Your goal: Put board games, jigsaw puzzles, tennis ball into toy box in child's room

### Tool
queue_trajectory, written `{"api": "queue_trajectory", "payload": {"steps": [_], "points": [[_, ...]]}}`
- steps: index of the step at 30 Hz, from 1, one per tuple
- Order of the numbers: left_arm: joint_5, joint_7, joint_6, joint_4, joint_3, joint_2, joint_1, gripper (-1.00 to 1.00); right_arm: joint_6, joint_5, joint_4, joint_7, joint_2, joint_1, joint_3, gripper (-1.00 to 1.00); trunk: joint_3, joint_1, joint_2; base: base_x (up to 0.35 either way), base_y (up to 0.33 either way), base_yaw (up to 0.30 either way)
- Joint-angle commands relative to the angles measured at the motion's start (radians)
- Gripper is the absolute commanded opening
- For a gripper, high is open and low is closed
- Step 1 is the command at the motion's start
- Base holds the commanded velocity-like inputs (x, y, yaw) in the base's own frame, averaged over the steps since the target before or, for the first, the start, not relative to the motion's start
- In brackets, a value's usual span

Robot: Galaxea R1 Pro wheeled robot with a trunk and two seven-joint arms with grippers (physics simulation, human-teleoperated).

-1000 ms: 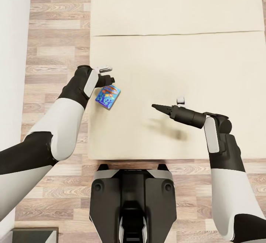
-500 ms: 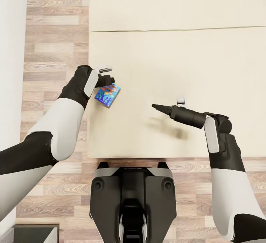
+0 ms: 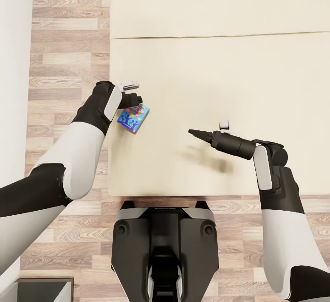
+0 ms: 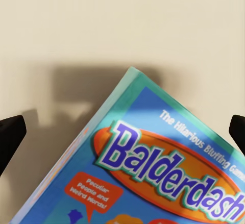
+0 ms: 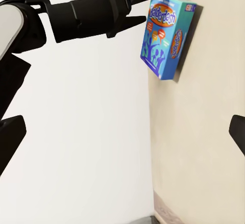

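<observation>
Blue Balderdash board game [image 3: 133, 117] lies flat on the bed [image 3: 220, 86], near its left edge w/ one corner toward the robot. Left hand [image 3: 135, 100] hangs right over it, fingers spread, nothing gripped. Right hand [image 3: 192, 132] hovers well apart over bare mattress; can't tell if it's open or closed. Box looks light, stiff, glossy, prob. slippery. Best pinched across its thin edges, not the face.
</observation>
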Motion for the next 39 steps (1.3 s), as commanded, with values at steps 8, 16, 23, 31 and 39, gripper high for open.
{"api": "queue_trajectory", "payload": {"steps": [8, 16, 23, 31, 39], "points": [[0.01, 0.008, 0.002, -0.001, 0.004, -0.001, 0.0, 1.0, 0.003, 0.004, 0.0, 0.006, 0.0, 0.0, -0.001, 1.0, -0.001, 0.001, -0.002, 0.0, 0.0, 0.0], [0.01, 0.008, 0.001, -0.001, 0.004, -0.001, 0.0, 1.0, 0.003, 0.004, 0.0, 0.006, 0.0, 0.0, -0.002, 1.0, -0.001, 0.001, -0.002, 0.0, 0.0, 0.0], [0.01, 0.008, 0.001, -0.001, 0.004, -0.001, 0.0, 1.0, 0.003, 0.004, 0.001, 0.004, 0.001, 0.0, -0.001, 1.0, -0.001, 0.001, -0.002, 0.0, 0.0, 0.0], [0.01, 0.008, 0.001, -0.001, 0.004, -0.001, 0.0, 1.0, 0.003, 0.004, 0.001, 0.003, 0.001, 0.0, -0.003, 1.0, -0.001, 0.001, -0.002, 0.0, 0.0, 0.0], [0.01, 0.008, 0.001, -0.001, 0.004, -0.001, 0.0, 1.0, 0.003, 0.003, 0.001, 0.003, 0.0, 0.0, -0.001, 1.0, -0.002, 0.001, -0.002, 0.0, 0.0, 0.0]]}}
